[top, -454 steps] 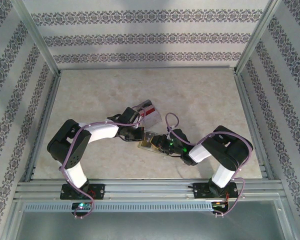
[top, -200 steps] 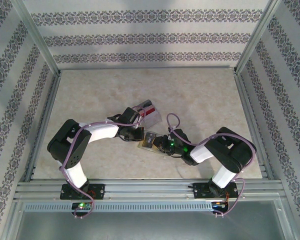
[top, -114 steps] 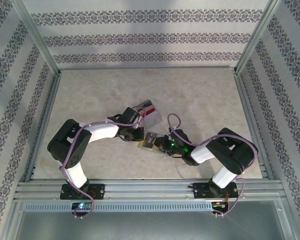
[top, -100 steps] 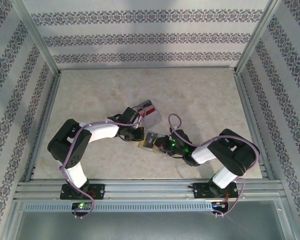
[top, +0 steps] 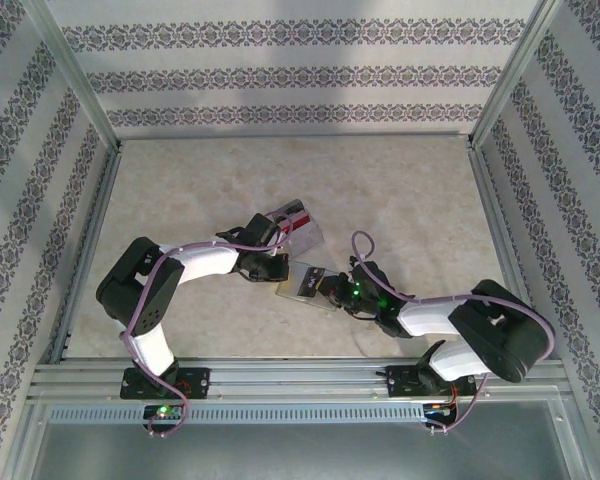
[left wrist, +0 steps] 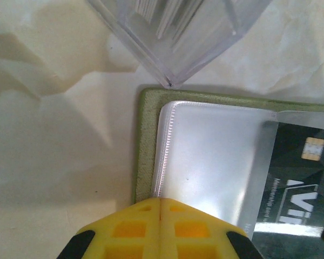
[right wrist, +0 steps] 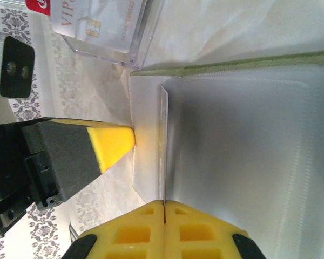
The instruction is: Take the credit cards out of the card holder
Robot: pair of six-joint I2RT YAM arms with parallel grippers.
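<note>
1. Far left of the overhead view: white-and-black left arm [top: 145, 300], up from the near rail, elbow bent, forearm stretched rightward toward the middle of the pale marbled table [top: 400, 190].
2. At that arm's tip: left gripper [left wrist: 161, 209], yellow-padded fingers pressed together with no gap at the seam, clamped on the left edge of the small, flat, olive-green folding card holder [left wrist: 143, 162] with pale grey translucent plastic sleeves inside.
3. Just beyond the left gripper: clear, square-cornered plastic box [left wrist: 178, 38], one corner just beside the holder's far edge, contact or not unclear. Inside it, cards on edge, the frontmost a white card [right wrist: 92, 24] with a red corner and a gold chip.
4. Centre of the table, between the two grippers: the card holder, open and flat, green cover down, sleeves up.
5. On the holder's right half, in the left wrist view: dark card [left wrist: 299, 178] with a gold chip and white lettering, its left end under a translucent sleeve, the remainder bare.
6. Right of the holder: right gripper [right wrist: 164, 213], yellow pads shut tight, pinching a thin pale leaf [right wrist: 163, 135] edge-on out of the holder's inside; sleeve or card, impossible to tell. Opposite it, one yellow left fingertip against the holder's edge.
7. Far right: white-and-black right arm [top: 480, 325], low over the table, reaching leftward from the near rail.
</note>
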